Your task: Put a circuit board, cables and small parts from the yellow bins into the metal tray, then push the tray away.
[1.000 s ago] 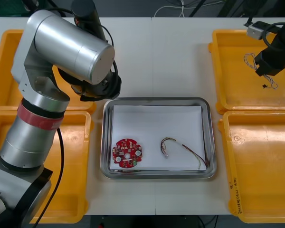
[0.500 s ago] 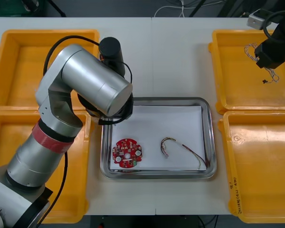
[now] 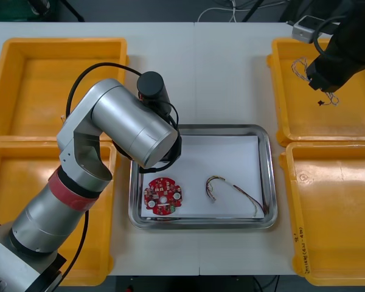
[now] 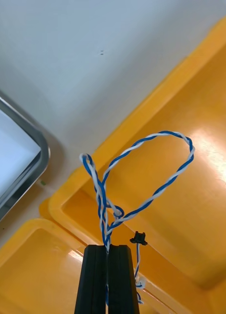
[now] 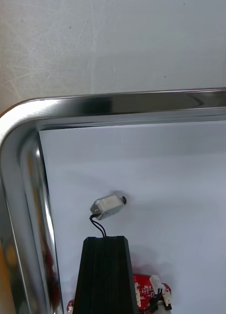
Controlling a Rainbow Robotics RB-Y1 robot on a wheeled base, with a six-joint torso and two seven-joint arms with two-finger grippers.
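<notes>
The left claw [image 5: 105, 239] hung over the far left corner of the metal tray [image 5: 19, 142], its fingers pressed together on the thin black leads of a small metal part [image 5: 108, 206], which sat just beyond the fingertips over the tray's white lining; whether it touched the lining could not be told. A round red circuit board [image 3: 163, 196] lay in the near left of the tray, and a red and yellow cable [image 3: 234, 191] lay to its right. The right claw [image 4: 107, 248] was above the left side of the far right yellow bin [image 3: 304, 125], pinching a twisted blue and white cable [image 4: 157, 181] that looped out past its fingertips. The tray sat mid-worktop [image 3: 225, 73] between the bins.
</notes>
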